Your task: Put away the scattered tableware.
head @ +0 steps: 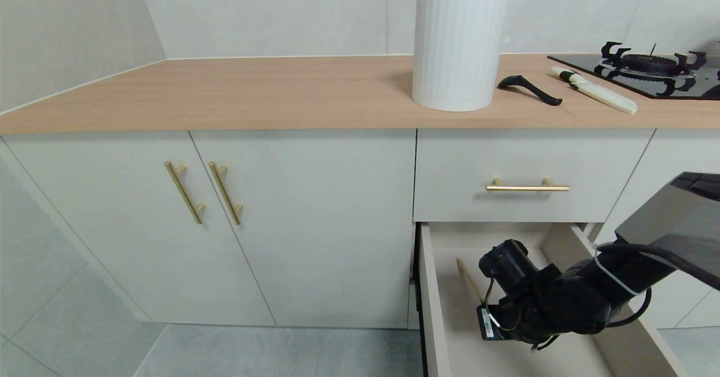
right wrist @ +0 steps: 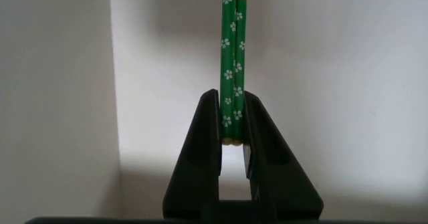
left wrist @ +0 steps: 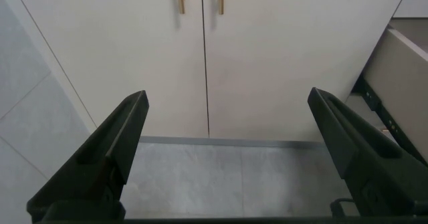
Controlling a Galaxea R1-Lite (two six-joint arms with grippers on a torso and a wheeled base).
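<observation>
Right wrist view: we note the right pincer (right wrist: 233,110) gripping green flowered wooden chopsticks (right wrist: 233,57) inside the open beige drawer (head: 434,298). A black curved utensil (head: 529,89) and a white knife (head: 597,91) lie unstowed on the wooden worktop (head: 253,90).

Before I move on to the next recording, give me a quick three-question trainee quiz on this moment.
1. True or false: the right claw is shut on a pair of green flowered chopsticks.
2. Which lie on the counter beside the white ribbed container? A) two plates B) a black utensil and a knife C) a cup
3. Fill in: the left claw stands ___.
Key: 1 true; 2 B; 3 open.
</observation>
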